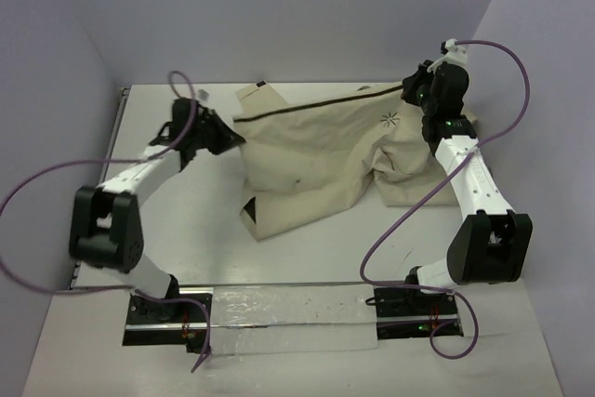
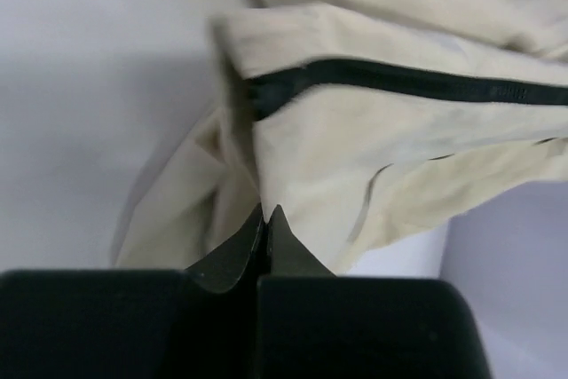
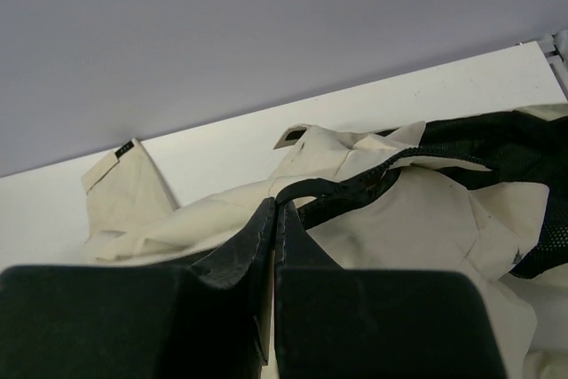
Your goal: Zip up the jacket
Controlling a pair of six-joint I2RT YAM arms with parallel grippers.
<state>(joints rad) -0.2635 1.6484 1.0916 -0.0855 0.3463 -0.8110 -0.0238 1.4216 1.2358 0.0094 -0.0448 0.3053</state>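
Note:
The beige jacket (image 1: 316, 155) lies crumpled across the middle of the table, its dark zipper edge (image 1: 307, 107) running along the far side and a small star logo (image 1: 390, 120) near the right end. My left gripper (image 1: 234, 139) is shut on the jacket's left end; the left wrist view shows the closed tips (image 2: 266, 210) pinching a fold of cream fabric (image 2: 355, 148) below the black zipper tape (image 2: 408, 82). My right gripper (image 1: 412, 92) is shut at the jacket's far right end, its tips (image 3: 277, 204) closed on the dark zipper edge (image 3: 355, 188), with black lining (image 3: 497, 144) beyond.
The white table (image 1: 186, 230) is boxed in by pale purple walls on three sides. A clear plastic strip (image 1: 297, 309) lies between the arm bases at the near edge. Purple cables (image 1: 46, 178) loop beside both arms. A beige sleeve end (image 3: 124, 175) sticks up behind the jacket.

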